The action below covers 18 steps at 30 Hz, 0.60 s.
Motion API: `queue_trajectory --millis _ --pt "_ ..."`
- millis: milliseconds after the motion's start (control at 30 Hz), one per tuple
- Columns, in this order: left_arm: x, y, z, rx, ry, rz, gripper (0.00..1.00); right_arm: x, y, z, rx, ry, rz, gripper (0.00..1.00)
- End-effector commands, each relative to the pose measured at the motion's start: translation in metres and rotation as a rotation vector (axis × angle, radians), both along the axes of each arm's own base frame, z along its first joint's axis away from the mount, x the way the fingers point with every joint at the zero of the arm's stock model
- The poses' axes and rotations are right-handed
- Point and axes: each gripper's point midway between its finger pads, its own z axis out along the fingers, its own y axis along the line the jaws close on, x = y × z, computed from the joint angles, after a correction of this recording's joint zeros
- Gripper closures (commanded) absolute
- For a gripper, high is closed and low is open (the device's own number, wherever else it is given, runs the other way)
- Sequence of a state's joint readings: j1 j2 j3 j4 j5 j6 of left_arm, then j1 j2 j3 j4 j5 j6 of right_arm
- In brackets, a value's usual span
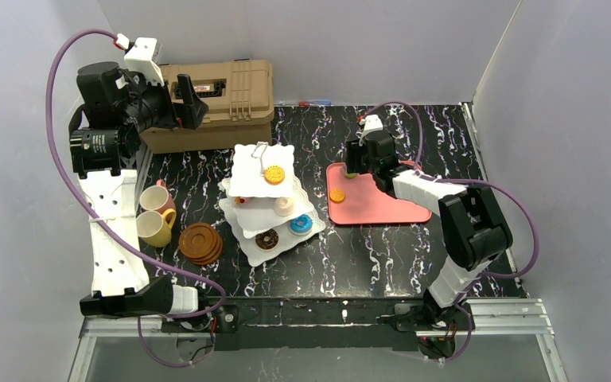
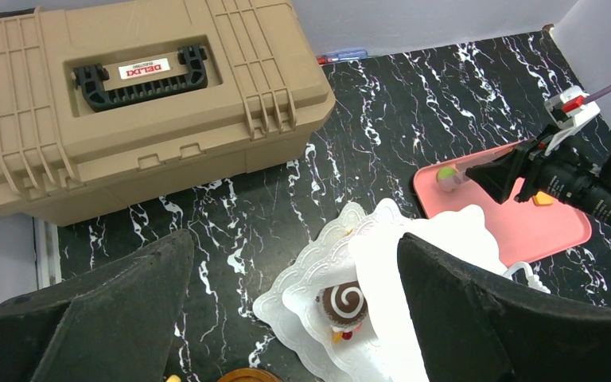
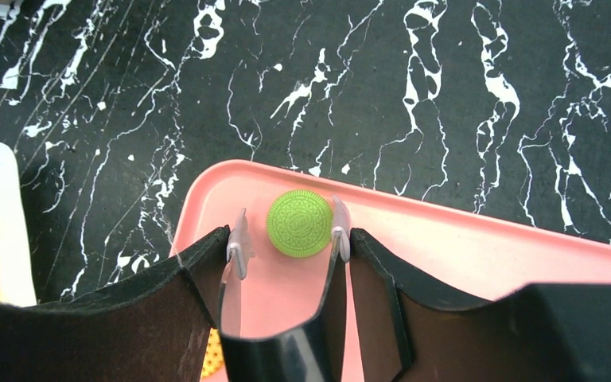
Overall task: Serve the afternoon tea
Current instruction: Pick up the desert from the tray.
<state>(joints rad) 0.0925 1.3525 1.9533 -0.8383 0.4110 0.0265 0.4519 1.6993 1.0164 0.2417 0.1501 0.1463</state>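
1. Cookie placement: the green toy cookie (image 3: pixel 299 223) lies flat, embossed face up, near a corner of the pink tray (image 3: pixel 461 255). It is round, so I have no long axis to align with.
2. My right tool (image 3: pixel 289 235) is over it with fingers spread. Both pads are still above the cookie, so nothing is pinched.
3. I judge this sets up an edge pinch for carrying it to the three-tier stand (image 1: pixel 248 179), upright mid-tabletop (image 1: pixel 366 255), wire loop up.
4. My left tool (image 2: pixel 294 247) hangs spread wide and empty, high by the left end of the tan case (image 2: pixel 127 159).
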Motion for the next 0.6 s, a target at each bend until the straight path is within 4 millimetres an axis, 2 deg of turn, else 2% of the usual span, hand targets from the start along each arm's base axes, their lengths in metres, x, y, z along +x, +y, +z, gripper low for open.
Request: queue_trajectory --millis 0,300,567 --pt "-0.004 0.001 0.011 0.007 -0.030 -0.004 0.02 0.008 0.002 0.005 0.013 -0.041 0.005 0.37" --pt "-0.004 0.002 0.013 0.012 -0.038 0.002 0.02 0.004 0.000 -0.004 -0.014 -0.018 0.014 0.42" --pt "-0.005 0.003 0.014 0.017 -0.044 0.004 0.02 0.005 -0.003 -0.014 -0.038 0.010 0.003 0.41"
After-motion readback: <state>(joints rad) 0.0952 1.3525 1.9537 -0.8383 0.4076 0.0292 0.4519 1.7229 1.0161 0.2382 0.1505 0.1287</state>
